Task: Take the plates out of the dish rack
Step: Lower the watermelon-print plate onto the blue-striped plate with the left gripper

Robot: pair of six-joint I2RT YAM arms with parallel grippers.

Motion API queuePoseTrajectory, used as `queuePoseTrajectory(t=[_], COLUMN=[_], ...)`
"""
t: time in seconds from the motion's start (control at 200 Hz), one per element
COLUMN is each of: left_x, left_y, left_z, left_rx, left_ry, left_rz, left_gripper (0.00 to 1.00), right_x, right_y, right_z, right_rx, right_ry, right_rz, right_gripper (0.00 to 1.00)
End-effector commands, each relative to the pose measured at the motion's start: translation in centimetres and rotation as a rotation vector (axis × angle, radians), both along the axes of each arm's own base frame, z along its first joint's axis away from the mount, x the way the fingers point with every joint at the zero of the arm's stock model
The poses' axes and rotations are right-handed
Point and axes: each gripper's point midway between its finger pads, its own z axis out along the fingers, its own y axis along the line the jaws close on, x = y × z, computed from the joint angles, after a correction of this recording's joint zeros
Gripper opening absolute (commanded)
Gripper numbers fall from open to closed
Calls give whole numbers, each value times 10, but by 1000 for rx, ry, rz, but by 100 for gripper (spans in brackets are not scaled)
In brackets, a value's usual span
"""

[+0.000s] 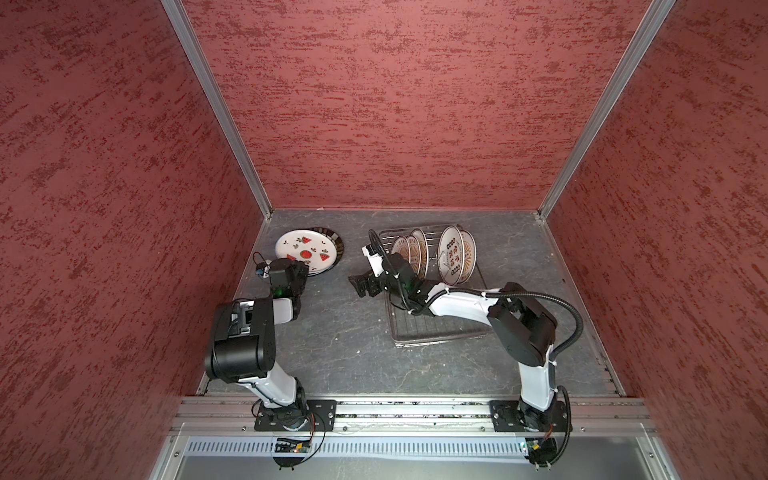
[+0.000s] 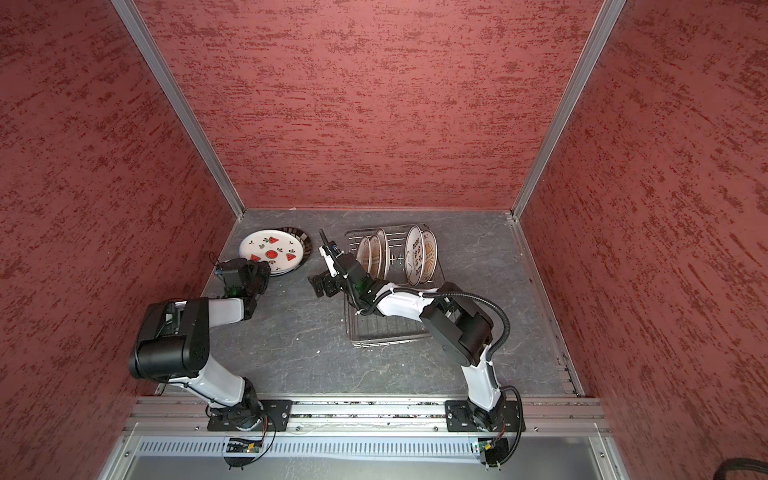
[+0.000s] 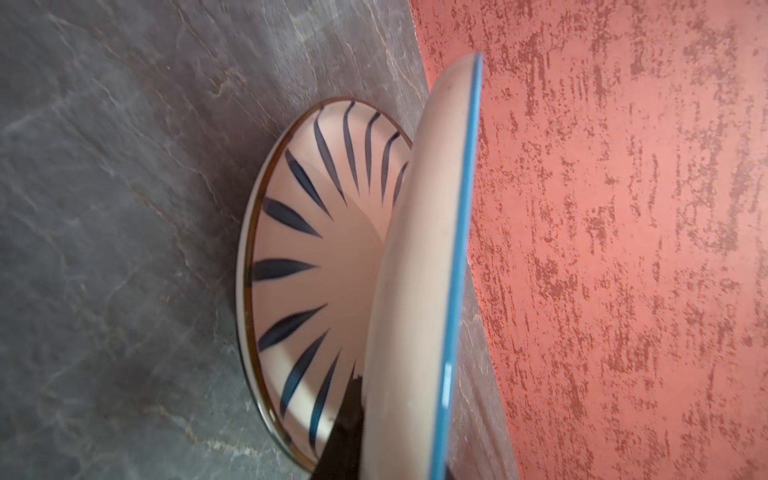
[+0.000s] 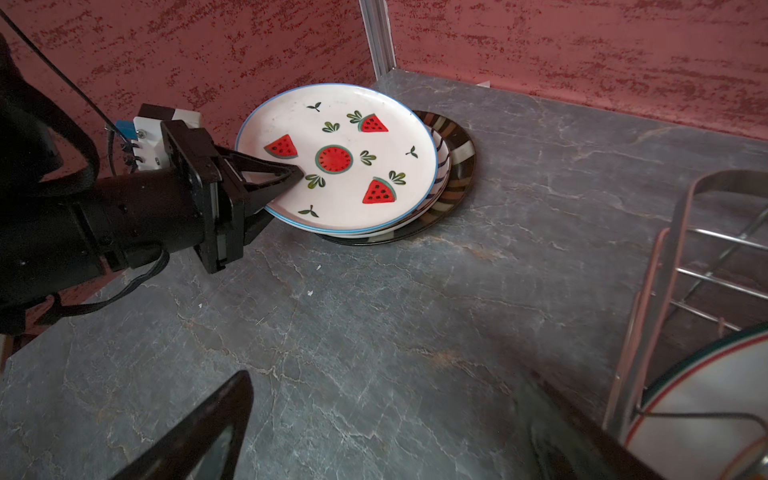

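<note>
My left tool [image 4: 282, 191] is clamped on the rim of the watermelon plate [image 4: 336, 158], tilted over the striped plate [image 3: 316, 249] at the table's [image 4: 374, 332] far-left corner; release looks due. The right tool [image 1: 360, 286] hangs empty, jaws wide apart, just left of the dish rack [image 1: 436, 328]. About five sunburst plates [image 1: 415, 253] stand on edge at the rack's far end, to that tool's right. The left arm is nearer, so the next pick is its job.
</note>
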Motion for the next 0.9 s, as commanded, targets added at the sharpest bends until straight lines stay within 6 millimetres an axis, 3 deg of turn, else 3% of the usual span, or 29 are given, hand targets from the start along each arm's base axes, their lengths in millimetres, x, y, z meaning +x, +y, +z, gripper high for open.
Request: queuePoseTrajectory(t=[0.0,0.19,0.396,0.561,0.897], left_x=[21,24,34,31,18], left_y=[8,10,0,2,10], left_z=[43,35,24,17,3], left_rx=[16,14,-14,-6,22], left_ry=[-155,-126,-118,-102,9], left_rz=[24,33,-28,-19,27], left_gripper=[9,12,20,35,39], right_x=[1,1,2,1,0], right_y=[9,8,7,7,8], right_z=[14,12,10,10,10], right_rx=[22,16,14,13,19], right_ry=[-36,-39,-41,-40,-39], right_rz=[23,18,17,19,21], right_gripper=[99,98,99,98,98])
